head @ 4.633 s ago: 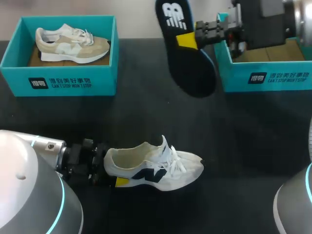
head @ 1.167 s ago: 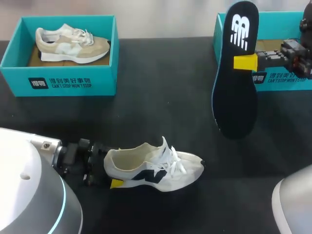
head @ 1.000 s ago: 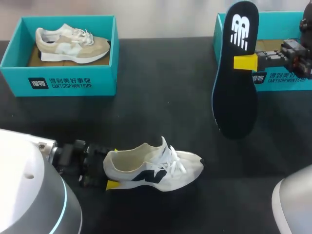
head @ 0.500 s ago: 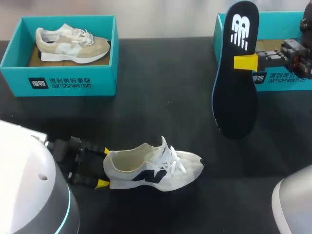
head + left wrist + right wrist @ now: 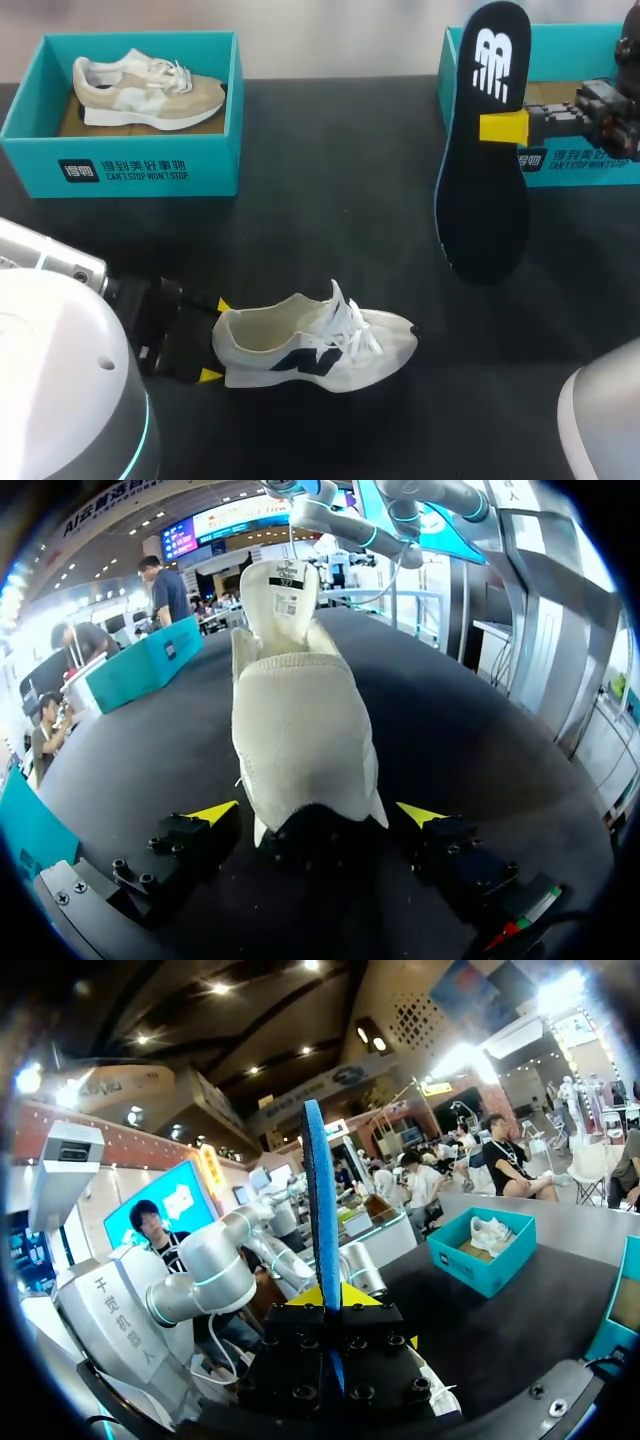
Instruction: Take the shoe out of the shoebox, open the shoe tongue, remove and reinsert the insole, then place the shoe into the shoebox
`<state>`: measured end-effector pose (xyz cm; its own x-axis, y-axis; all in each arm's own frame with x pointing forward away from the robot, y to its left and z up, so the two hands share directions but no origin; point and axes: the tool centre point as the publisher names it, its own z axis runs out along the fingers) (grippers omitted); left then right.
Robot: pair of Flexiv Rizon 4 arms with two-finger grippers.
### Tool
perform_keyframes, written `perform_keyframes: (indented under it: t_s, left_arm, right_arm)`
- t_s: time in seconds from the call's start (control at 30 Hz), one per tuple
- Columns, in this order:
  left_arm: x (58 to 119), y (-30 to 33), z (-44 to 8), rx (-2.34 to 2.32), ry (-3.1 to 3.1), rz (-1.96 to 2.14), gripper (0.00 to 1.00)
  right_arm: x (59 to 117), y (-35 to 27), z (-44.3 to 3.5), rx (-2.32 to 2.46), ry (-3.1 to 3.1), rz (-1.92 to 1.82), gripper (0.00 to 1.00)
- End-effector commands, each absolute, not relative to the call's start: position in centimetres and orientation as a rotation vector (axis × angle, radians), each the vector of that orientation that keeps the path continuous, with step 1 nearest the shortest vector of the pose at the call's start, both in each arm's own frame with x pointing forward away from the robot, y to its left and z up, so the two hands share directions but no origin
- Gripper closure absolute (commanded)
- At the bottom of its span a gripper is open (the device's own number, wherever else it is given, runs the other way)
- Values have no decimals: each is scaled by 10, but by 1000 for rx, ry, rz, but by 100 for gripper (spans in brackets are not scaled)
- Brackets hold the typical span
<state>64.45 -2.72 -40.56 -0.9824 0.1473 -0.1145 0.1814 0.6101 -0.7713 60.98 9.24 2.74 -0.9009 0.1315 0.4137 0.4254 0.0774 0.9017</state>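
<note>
A white shoe [image 5: 320,345] with a dark side logo lies on its sole on the black table [image 5: 330,200], toe to the right. My left gripper [image 5: 215,340] stands open at its heel, one yellow tip on each side. In the left wrist view the heel [image 5: 305,750] sits between the fingers of that gripper [image 5: 317,812], with a small gap on each side. The black insole [image 5: 485,150] with a white logo hangs upright above the table, toe end down. My right gripper [image 5: 503,128] is shut on its edge. Edge-on, the insole [image 5: 320,1200] rises from the right gripper [image 5: 327,1295].
A teal shoebox [image 5: 120,165] at the back left holds a beige shoe [image 5: 145,90]. A second teal shoebox [image 5: 580,160] with a brown lining stands at the back right, behind the hanging insole. Bare tabletop lies between the boxes and the white shoe.
My left gripper has drawn back a little to the left along the shoe's heel while the arm swung round. The shoe has stayed put, and the right arm has moved to the right with the insole.
</note>
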Motion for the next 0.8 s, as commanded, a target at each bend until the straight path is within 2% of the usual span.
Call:
perform_keyframes:
  t_s: [0.03,0.3,0.4,0.47,0.8]
  left_arm:
    - [644,-23,-402,296,2781,-1305,0]
    - [640,1,-385,313,2825,-1254,0]
    - [640,5,-377,218,2963,-1127,0]
    - [647,-1,-376,116,3192,-828,0]
    - [645,0,-371,119,3151,-823,0]
  right_arm:
    - [613,95,28,-561,-2129,-1907,100]
    - [613,95,28,-561,-2129,-1907,100]
    - [613,95,28,-561,-2129,-1907,100]
    - [613,95,28,-561,-2129,-1907,100]
    - [613,95,28,-561,-2129,-1907,100]
